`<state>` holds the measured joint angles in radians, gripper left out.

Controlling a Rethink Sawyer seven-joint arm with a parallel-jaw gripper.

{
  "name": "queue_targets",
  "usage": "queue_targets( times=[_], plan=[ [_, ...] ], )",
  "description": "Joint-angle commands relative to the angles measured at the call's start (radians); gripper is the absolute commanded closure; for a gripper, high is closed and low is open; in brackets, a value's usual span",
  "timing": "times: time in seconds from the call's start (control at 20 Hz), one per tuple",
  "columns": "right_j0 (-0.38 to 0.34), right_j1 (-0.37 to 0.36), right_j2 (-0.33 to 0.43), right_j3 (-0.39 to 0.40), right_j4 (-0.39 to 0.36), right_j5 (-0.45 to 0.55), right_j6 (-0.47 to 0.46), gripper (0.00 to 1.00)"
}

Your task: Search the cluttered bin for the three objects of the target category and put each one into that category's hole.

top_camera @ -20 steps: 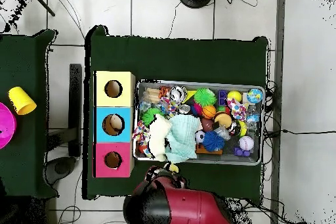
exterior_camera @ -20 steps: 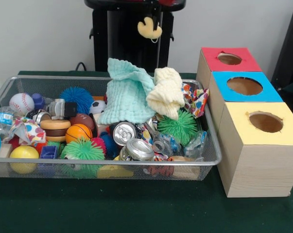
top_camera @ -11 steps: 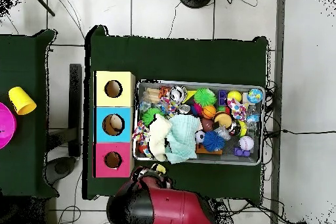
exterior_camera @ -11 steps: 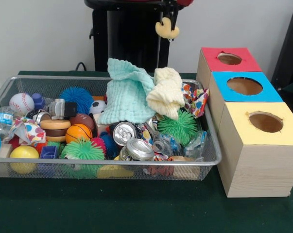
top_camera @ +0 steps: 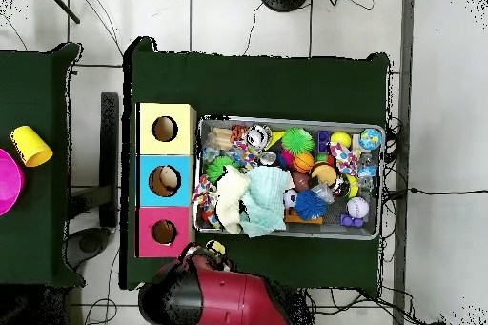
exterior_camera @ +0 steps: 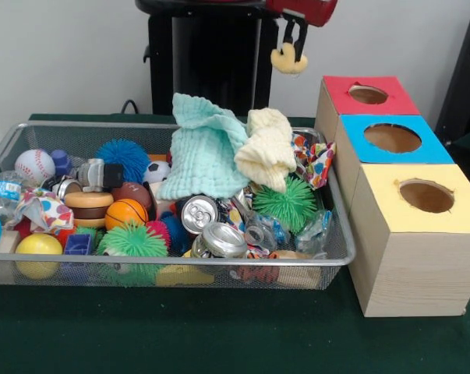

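Note:
My gripper (exterior_camera: 294,40) hangs high behind the bin's right end, shut on a small pale yellow soft piece (exterior_camera: 288,60) that dangles from its fingers. The overhead view places that yellow piece (top_camera: 216,248) just off the bin's edge, close to the red box (top_camera: 164,232). The wire bin (exterior_camera: 180,269) holds a mint cloth (exterior_camera: 203,148), a cream cloth (exterior_camera: 267,149) and a patterned cloth (exterior_camera: 313,160) among balls and cans. A row of wooden boxes, red-topped (exterior_camera: 369,95), blue-topped (exterior_camera: 392,139) and yellow-topped (exterior_camera: 425,196), stands to the right. Something cream shows inside the blue box's hole (top_camera: 168,181).
Crushed cans (exterior_camera: 211,227), spiky balls (exterior_camera: 285,204), a baseball (exterior_camera: 34,165) and other toys fill the bin. On a side table lie a yellow cup (top_camera: 31,146) and a pink dish (top_camera: 6,180). The red arm (top_camera: 229,300) lies below the boxes.
The gripper has carried the yellow piece rightward in the front view, away from the bin's middle and toward the red box.

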<state>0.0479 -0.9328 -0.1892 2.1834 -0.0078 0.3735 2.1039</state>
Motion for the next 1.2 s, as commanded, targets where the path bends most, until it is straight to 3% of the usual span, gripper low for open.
queue_targets(
  times=[0.05,0.3,0.5,1.05,1.2],
  plan=[
    [0.015,0.078,-0.006,0.020,0.115,-0.110,0.304,1.00],
    [-0.018,0.102,0.059,0.078,0.178,-0.193,0.282,1.00],
    [0.066,0.117,0.029,0.087,0.235,-0.209,0.327,1.00],
    [0.187,0.081,0.016,0.090,0.396,-0.127,0.390,1.00],
    [0.262,0.077,-0.075,0.025,0.367,-0.030,0.375,1.00]
  ],
)
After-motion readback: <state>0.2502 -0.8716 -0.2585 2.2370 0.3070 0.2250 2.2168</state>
